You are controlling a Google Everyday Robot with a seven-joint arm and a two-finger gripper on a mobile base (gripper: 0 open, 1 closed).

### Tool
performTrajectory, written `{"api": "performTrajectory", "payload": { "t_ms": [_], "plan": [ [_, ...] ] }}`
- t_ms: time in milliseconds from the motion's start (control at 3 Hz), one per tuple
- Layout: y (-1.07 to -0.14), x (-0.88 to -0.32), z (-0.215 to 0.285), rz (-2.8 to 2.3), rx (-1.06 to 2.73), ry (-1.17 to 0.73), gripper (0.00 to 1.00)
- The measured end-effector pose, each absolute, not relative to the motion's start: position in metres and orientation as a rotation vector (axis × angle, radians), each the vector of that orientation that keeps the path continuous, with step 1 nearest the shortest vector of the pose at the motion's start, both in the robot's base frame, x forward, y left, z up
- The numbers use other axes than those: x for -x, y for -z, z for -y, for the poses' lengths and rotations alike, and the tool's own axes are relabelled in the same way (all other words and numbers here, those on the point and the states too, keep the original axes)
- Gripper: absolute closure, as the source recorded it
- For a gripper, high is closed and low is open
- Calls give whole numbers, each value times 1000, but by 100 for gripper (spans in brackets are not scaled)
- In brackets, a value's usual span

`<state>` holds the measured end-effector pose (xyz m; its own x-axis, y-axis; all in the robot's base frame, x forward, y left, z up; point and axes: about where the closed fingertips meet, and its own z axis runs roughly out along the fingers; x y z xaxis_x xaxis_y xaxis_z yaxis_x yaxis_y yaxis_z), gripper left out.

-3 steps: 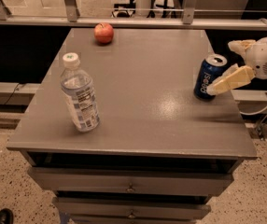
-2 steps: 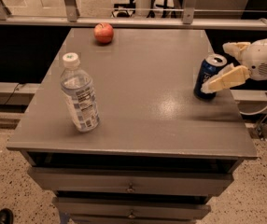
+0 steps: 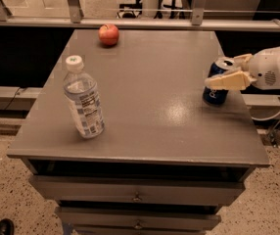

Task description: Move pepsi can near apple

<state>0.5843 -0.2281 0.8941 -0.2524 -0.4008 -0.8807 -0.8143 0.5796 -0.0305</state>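
The pepsi can, dark blue with a silver top, stands upright near the table's right edge. My gripper reaches in from the right and is open, with the jaws astride the can's upper half. One cream finger crosses in front of the can and the other sits behind its top. The can rests on the table. The red apple sits at the back of the tabletop, a little left of centre, well away from the can.
A clear plastic water bottle with a white cap stands at the front left of the grey table. Drawers sit below the tabletop. A metal railing runs behind the table. A cable hangs at the right.
My gripper has moved left, so its fingers now reach around the can. The can, apple and bottle have stayed put.
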Motion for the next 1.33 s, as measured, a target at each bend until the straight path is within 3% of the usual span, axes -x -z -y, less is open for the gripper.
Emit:
{"api": "performTrajectory", "payload": {
  "t_ms": [667,1000,1333],
  "plan": [
    [-924,-601,226,-1808,1008,-517,95],
    [-976,-622,231,-1761,1038,-405,100],
    [-980,-625,228,-1747,1034,-409,100]
  ]
}}
